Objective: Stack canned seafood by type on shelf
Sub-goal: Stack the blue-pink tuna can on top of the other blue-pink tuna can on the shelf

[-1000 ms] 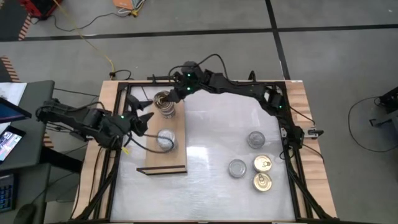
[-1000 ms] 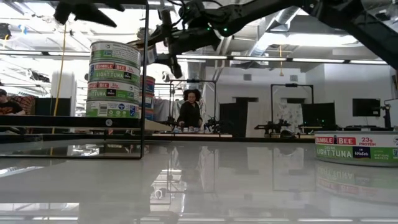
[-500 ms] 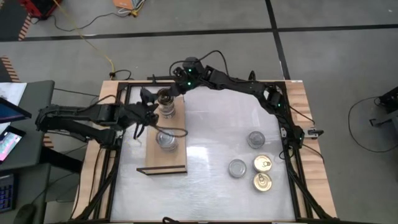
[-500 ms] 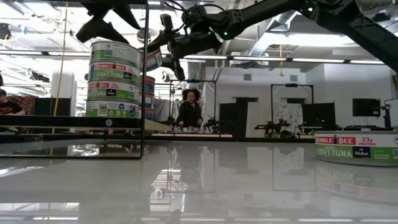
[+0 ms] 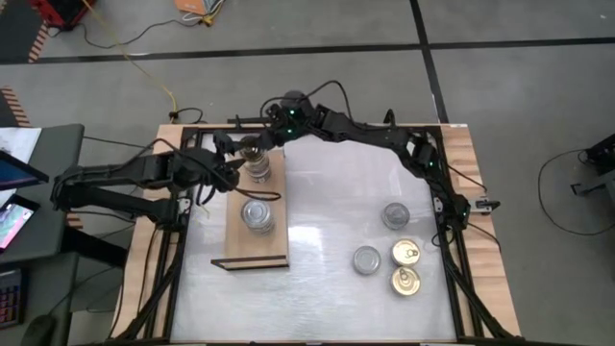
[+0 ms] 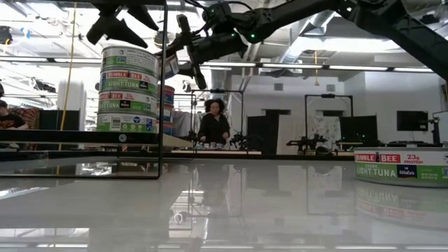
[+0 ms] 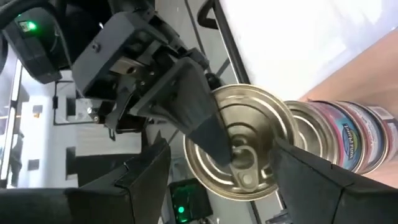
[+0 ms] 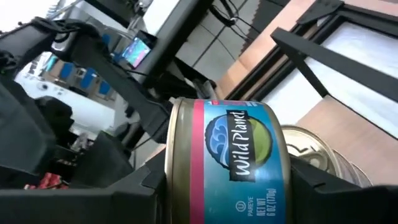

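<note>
The shelf (image 5: 255, 245) is a tan board that bears two stacks of canned seafood: a silver-topped stack (image 5: 258, 213) nearer, and a gold-topped stack (image 5: 258, 170) farther back. My right gripper (image 5: 252, 149) is shut on one gold-topped tin (image 8: 230, 162) just above the far stack. My left gripper (image 5: 231, 165) stands open at the left of that stack. In the left wrist view its fingers frame the held tin (image 7: 239, 152); I cannot tell whether they touch it. My right gripper pinches the gold-topped tin by its two flat faces. One finger (image 7: 199, 118) lies across the lid (image 7: 261, 124); the finger on the bottom is hidden by the tin. The fingers reach in from the table's far right, slanting slightly down. The tin is lifted clear, tipped on edge.
Four loose tins lie on the white tabletop at the right: two silver-topped (image 5: 395, 214) (image 5: 366, 259) and two gold-topped (image 5: 405, 253) (image 5: 405, 281). Black frame bars and wooden rails edge the table. A person (image 6: 213, 122) stands in the room beyond.
My left gripper has swung from beside the near silver-topped stack toward the table's far edge, up to the far stack and the held tin, rolling as it went; it stays open. My right gripper keeps the tin almost still.
</note>
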Controlling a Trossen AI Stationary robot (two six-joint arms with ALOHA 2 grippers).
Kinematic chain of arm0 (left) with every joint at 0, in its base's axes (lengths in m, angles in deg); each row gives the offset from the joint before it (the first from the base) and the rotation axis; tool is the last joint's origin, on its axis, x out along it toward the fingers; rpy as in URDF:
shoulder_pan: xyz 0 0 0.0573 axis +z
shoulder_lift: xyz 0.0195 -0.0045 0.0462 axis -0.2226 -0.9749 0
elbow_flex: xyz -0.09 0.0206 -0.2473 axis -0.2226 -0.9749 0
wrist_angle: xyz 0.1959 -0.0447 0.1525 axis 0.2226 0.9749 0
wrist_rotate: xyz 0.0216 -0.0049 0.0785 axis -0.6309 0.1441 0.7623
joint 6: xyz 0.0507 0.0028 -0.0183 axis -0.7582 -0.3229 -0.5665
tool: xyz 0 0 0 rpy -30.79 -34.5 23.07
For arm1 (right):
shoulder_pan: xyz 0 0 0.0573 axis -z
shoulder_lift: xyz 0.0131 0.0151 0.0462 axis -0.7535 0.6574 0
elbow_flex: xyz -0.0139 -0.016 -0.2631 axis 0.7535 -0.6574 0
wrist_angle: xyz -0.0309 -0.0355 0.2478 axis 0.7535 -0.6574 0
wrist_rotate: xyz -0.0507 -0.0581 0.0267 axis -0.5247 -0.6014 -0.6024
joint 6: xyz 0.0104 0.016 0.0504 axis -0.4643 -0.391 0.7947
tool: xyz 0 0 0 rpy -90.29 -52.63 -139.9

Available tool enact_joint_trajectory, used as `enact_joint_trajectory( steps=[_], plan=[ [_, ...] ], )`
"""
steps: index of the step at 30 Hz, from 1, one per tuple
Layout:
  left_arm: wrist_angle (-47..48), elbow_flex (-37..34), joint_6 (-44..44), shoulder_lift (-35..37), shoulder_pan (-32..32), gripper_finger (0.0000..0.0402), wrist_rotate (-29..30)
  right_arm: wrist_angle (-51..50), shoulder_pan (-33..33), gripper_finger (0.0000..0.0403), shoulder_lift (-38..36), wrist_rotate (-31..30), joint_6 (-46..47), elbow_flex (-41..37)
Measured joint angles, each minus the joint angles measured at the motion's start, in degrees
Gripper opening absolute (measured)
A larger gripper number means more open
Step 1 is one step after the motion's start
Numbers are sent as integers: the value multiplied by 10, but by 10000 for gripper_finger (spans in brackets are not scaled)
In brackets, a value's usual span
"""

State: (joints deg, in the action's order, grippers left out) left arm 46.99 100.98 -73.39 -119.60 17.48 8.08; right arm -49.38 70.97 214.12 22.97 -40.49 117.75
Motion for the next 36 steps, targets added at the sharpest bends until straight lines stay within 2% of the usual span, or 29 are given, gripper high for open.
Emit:
enact_joint_trajectory(
  steps=[4, 12, 18, 22, 29, 36],
  plan=[
    [5, 0, -9, 3, 4, 261, -16, 13, -7, 223, 0, -2, 12, 0],
    [40, 0, -13, 3, 4, 261, -42, 3, -7, 206, 0, -4, 8, -16],
    [75, 0, 11, 3, 4, 261, -51, -5, -7, 274, 0, -28, -9, -16],
    [88, 0, 24, 3, 4, 261, -50, -4, -7, 302, 0, -28, -11, -15],
    [91, 0, 38, 3, 4, 261, -52, -7, -4, 309, 0, -74, -3, -15],
    [91, 0, 39, 3, 4, 261, -52, -44, -2, 310, 0, -79, -17, -15]
  ],
)
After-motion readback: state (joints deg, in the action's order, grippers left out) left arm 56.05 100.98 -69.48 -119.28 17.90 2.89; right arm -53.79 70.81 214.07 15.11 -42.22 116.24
